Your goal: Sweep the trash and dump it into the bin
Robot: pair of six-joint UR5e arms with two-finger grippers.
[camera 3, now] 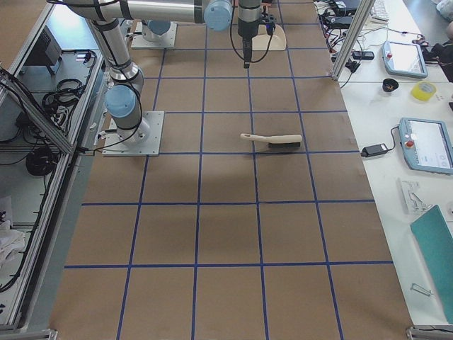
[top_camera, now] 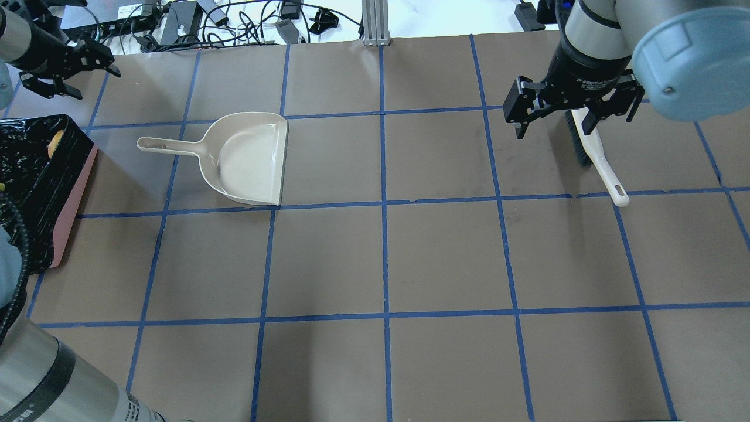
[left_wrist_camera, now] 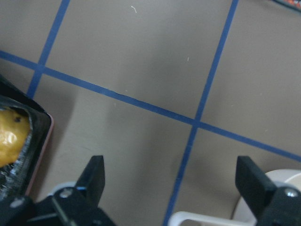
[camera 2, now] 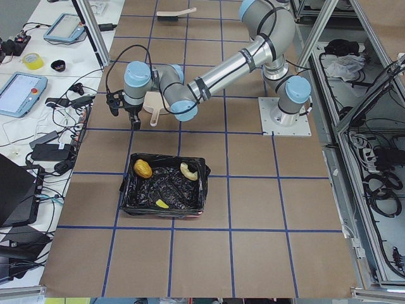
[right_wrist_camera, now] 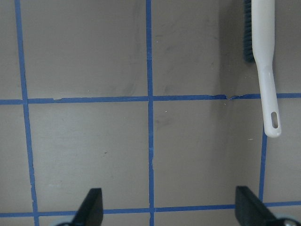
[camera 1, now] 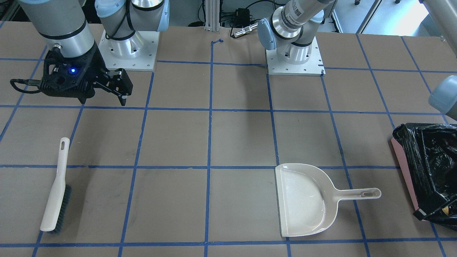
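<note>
1. Clock hours here are for the view from above. 12 o'clock is the far side of the table (top_camera: pixel 445 258), away from the robot.
2. The bin (camera 2: pixel 128 195) sits at the table's 9 o'clock edge. It is a pink box with a shiny black bag (camera 1: pixel 410 146) inside it.
3. All the trash is in the bin, lying on the black bag.
4. In the view from the robot's left end, the brown lump (camera 2: pixel 143 168) is at 10 o'clock in the bin. The pale curved slice (camera 2: pixel 188 170) is at 2 o'clock. The yellow wedge (camera 2: pixel 162 203) is at 6 o'clock. The three pieces lie apart from each other.
5. The left gripper (left_wrist_camera: pixel 171 172) hangs in the air past the bin, near the table's 11 o'clock corner. Its two fingers are spread wide apart and hold nothing. Its own camera sees a corner of the bin with the lump at 8 o'clock.
6. The dustpan (top_camera: pixel 246 161) lies flat on the table at 10 o'clock, near the bin but not touching it. Its handle points to 9 o'clock, toward the bin. Its wide mouth faces 3 o'clock.
7. The brush (top_camera: pixel 599 161) lies on the table at 2 o'clock, well apart from the dustpan. Its handle tip points to 5 o'clock.
8. The right gripper (top_camera: pixel 554 128) hangs up in the air by the brush. Its fingers are wide apart and hold nothing. It does not touch the brush.
</note>
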